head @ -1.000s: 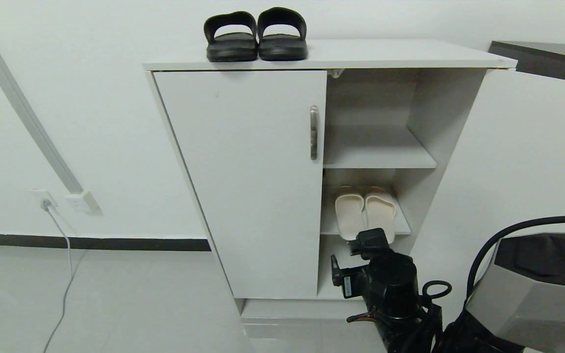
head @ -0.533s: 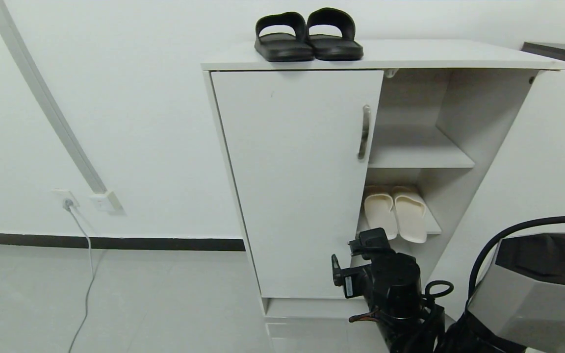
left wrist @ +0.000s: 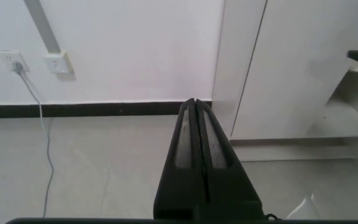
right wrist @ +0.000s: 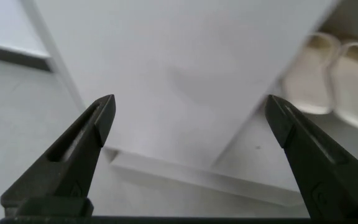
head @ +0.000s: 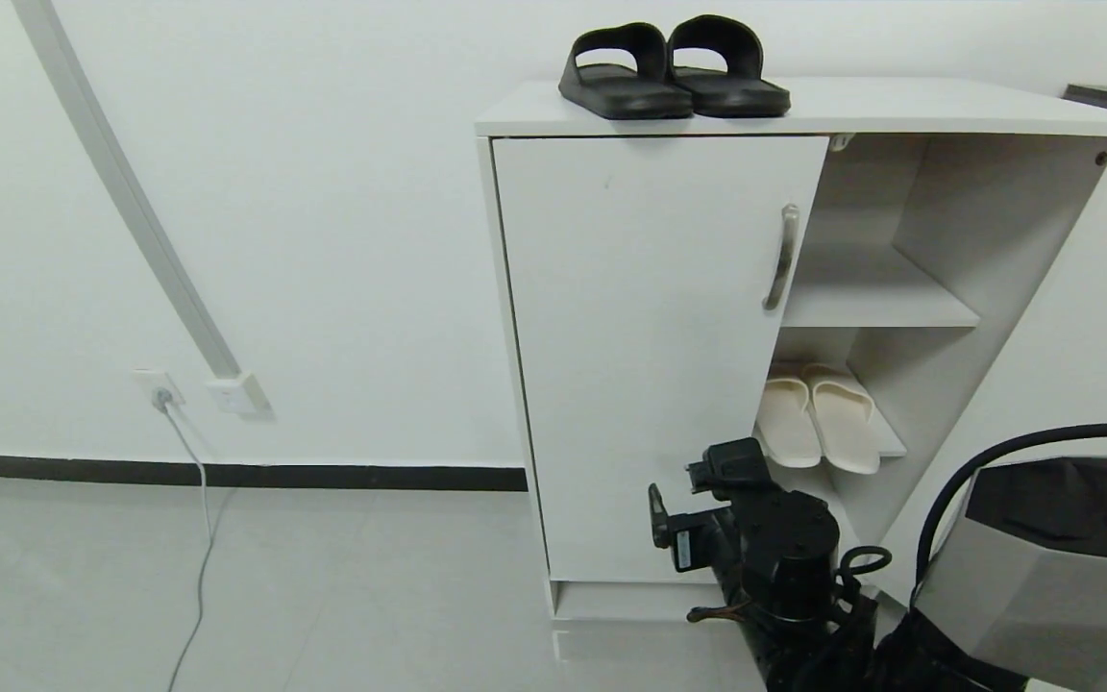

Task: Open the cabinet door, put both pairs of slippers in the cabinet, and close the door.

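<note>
Running off the right edge of the head view, the open door (head: 1092, 317) of the cabinet (head: 899, 101) is cut short, so its full swing cannot be judged. The cabinet's lowest compartment is largely hidden behind the right arm (head: 789, 553), but the arm's fingers can be made out in that view. In the right wrist view the cream slippers (right wrist: 334, 71) are blurred and clipped by the frame edge.

The right end effector (right wrist: 189, 102) is spread wide and nothing is held in it. It is pointed at the lower part of the closed door (head: 650, 336). The cream slippers are seen beyond it and to its right, apart from it, laid side by side on the lower shelf (head: 890, 444) inside the open half. The black slippers (head: 674, 72) are set as a pair on the cabinet's top, above the closed door and well apart from both end effectors. The left end effector (left wrist: 195, 106) is pressed fully together and empty. It is aimed at the floor (left wrist: 104, 168) beside the cabinet's left flank, near neither pair.

Against the picture of a second ago, the whole head view is shifted, the cabinet being seen further to the right; this is read as camera movement. Both pairs are found where they were.
</note>
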{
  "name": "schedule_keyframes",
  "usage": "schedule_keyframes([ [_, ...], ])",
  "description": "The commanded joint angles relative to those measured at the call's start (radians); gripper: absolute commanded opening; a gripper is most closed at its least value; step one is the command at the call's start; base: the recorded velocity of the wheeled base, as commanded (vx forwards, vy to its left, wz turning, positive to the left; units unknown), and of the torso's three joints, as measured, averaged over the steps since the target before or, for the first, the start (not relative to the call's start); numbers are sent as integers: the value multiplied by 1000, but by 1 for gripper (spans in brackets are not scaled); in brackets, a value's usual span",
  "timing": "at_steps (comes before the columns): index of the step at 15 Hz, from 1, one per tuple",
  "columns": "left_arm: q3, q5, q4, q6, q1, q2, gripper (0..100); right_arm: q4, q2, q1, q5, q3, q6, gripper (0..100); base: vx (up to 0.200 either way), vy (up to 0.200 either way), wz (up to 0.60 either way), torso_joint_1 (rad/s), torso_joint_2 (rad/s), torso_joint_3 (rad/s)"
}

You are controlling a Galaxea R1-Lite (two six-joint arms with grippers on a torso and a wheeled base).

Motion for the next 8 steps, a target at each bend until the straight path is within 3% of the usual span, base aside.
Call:
schedule_keyframes([
  [1, 0, 0, 0, 0, 0, 1, 0, -12, 3, -1, 1, 2, -9, 100, 0, 0, 0, 0, 0, 0],
  [8, 0, 0, 0, 0, 0, 1, 0, -23, 3, -1, 1, 14, -11, 100, 0, 0, 0, 0, 0, 0],
])
